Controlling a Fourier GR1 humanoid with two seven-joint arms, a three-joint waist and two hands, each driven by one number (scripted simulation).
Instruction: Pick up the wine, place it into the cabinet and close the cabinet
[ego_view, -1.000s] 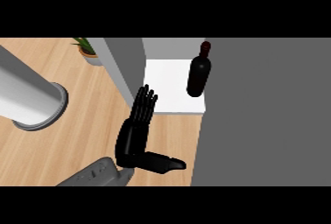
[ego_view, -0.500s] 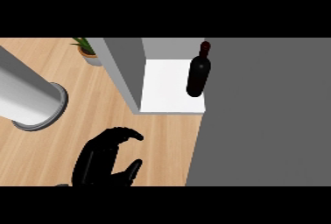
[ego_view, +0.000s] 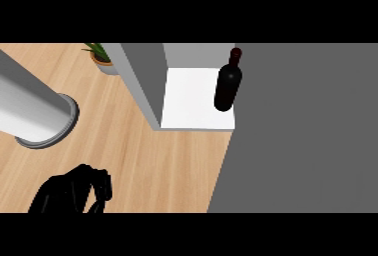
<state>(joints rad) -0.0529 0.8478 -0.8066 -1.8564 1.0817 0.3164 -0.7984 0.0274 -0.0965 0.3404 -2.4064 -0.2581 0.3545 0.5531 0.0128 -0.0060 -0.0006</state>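
Since the wine bottle (ego_view: 227, 82) already stands upright on the white cabinet shelf (ego_view: 193, 105) at upper centre of the frame, you can judge the picking and placing done; what is left is closing the cabinet. The bottle sits at the shelf's right edge, right against the big grey panel (ego_view: 303, 130) that fills the right side of the frame. That panel is probably the open cabinet door, though you cannot be sure from this angle. The grey cabinet side wall (ego_view: 144, 80) runs down the shelf's left side.

Only one robot hand (ego_view: 74, 192) shows, low at the lower left of the frame over the wooden worktop (ego_view: 148, 155), well apart from the bottle and the shelf. Its fingers are curled in on themselves and hold nothing. Which hand it is you have to infer from its place at the left.

For the next move, you need a robot hand brought against the door to swing it across the shelf without knocking the bottle.

Hidden from you: the other robot hand, the door's hinge and handle, and the lower part of the curled hand, cut off at the frame's bottom. A potted plant (ego_view: 100, 57) is half hidden behind the cabinet wall at upper left, and a white cylinder (ego_view: 33, 112) is cut off at the left edge.
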